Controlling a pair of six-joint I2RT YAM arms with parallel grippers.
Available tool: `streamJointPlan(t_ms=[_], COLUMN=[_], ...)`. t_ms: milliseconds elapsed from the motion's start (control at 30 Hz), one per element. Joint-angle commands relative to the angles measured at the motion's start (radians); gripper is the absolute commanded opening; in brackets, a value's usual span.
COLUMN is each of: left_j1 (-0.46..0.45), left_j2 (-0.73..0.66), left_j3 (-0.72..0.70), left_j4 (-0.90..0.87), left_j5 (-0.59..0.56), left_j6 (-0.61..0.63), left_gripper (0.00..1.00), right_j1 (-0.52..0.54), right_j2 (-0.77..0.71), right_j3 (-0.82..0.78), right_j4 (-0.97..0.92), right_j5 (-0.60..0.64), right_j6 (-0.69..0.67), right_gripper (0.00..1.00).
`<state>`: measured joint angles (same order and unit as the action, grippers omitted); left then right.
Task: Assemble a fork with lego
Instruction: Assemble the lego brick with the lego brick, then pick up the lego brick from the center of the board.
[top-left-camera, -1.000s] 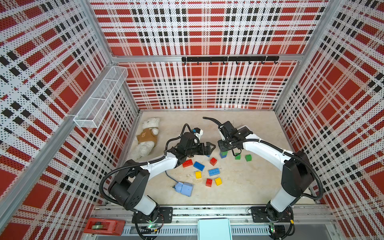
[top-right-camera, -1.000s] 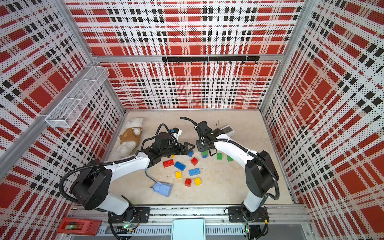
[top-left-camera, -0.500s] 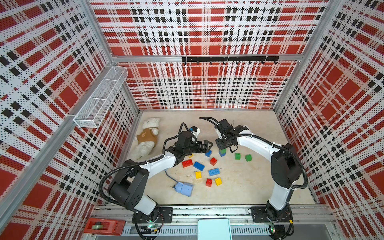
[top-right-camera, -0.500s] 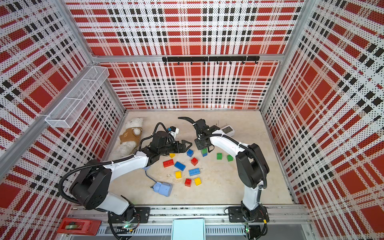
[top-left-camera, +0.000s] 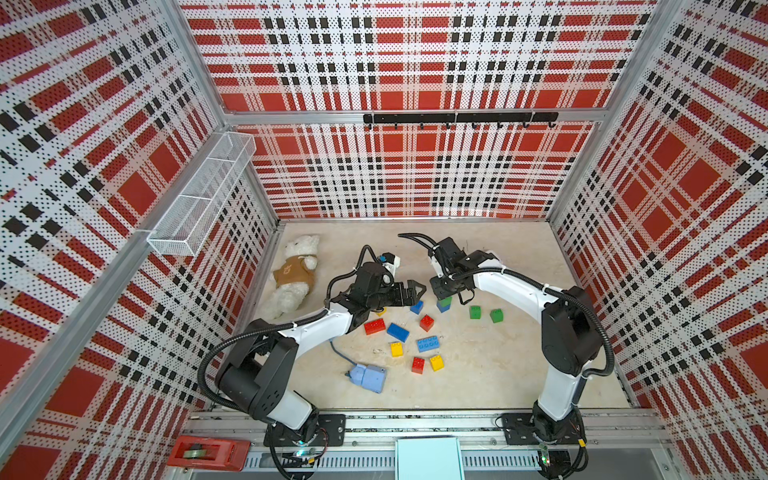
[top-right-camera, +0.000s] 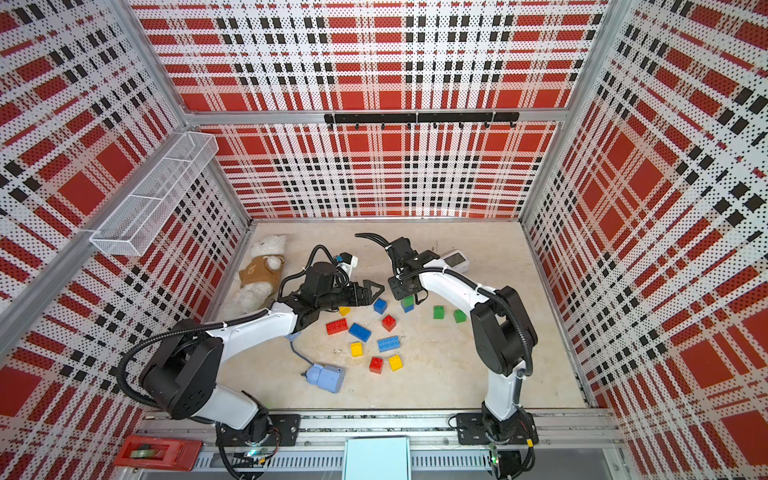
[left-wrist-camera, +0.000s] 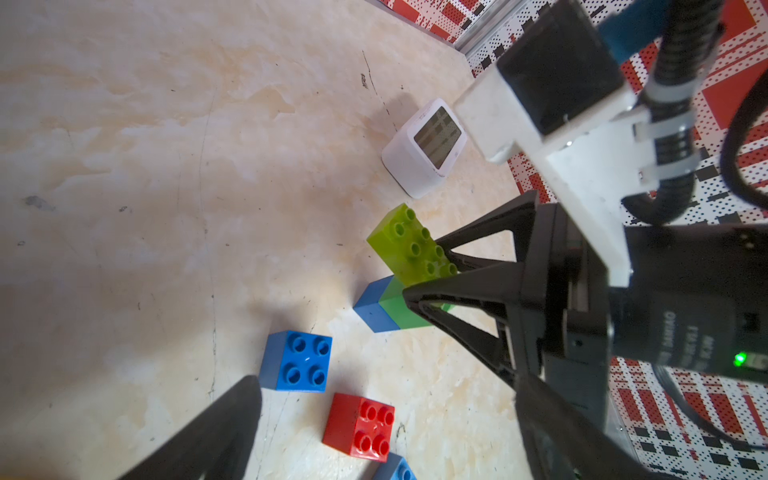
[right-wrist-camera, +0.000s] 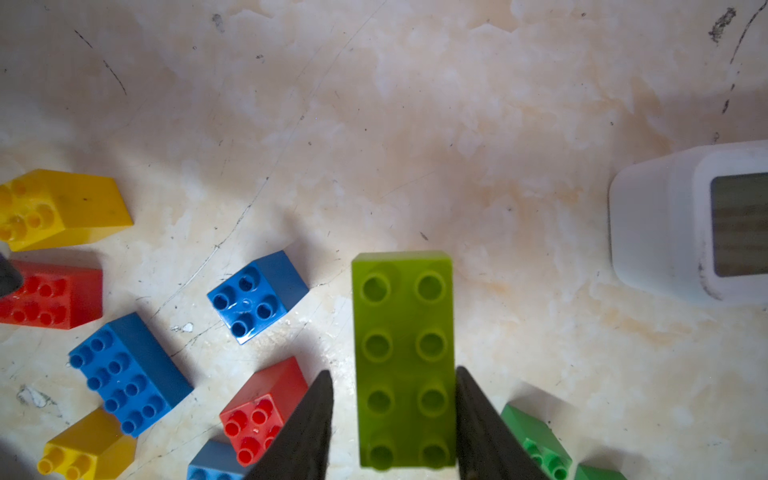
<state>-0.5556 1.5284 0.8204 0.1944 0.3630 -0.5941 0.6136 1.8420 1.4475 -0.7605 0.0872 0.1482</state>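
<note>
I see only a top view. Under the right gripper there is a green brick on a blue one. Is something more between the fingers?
Observer: Yes. The right wrist view shows a lime oblong eight-stud plastic brick between the fingers of the right gripper.
Operator: Is it clamped?
Observer: It seems not; a gap shows beside one finger.
Operator: Where does it rest?
Observer: In the left wrist view it lies on the green square plastic brick, one end jutting past it.

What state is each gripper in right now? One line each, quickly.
Left gripper: jaws wide open, holding nothing.
Right gripper: jaws slightly open around the lime brick, gap visible on one side.
</note>
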Motion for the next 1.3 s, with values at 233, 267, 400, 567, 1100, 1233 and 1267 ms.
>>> streamJointPlan(t_ms=[233, 267, 400, 567, 1100, 1233, 1267], left_j1=[-0.003, -0.002, -0.001, 0.002, 0.109, 0.139, 0.141], left_j2=[-0.044, -0.048, -0.076, -0.144, -0.540, -0.552, -0.549], left_j3=[0.013, 0.012, -0.001, -0.055, -0.327, -0.336, -0.334], left_j4=[0.005, 0.001, -0.025, -0.048, -0.278, -0.289, -0.288], left_j5=[0.005, 0.004, -0.014, -0.041, -0.146, -0.128, -0.124], left_j6=[0.006, 0.007, 0.011, -0.011, -0.066, -0.060, -0.059], left_gripper=[0.98, 0.98, 0.98, 0.97, 0.98, 0.98, 0.98], right_j1=[-0.001, -0.001, 0.001, 0.054, 0.156, 0.157, 0.157], right_j2=[-0.107, -0.120, -0.212, -0.354, -0.463, -0.459, -0.458], right_j3=[0.012, 0.005, -0.084, -0.271, -0.401, -0.376, -0.378], right_j4=[-0.001, 0.005, 0.105, 0.353, 0.434, 0.413, 0.411], right_j5=[0.036, 0.044, 0.012, -0.048, -0.290, -0.316, -0.329], right_j6=[-0.002, -0.001, -0.059, -0.208, -0.425, -0.443, -0.466], right_gripper=[0.61, 0.63, 0.76, 0.85, 0.79, 0.76, 0.75])
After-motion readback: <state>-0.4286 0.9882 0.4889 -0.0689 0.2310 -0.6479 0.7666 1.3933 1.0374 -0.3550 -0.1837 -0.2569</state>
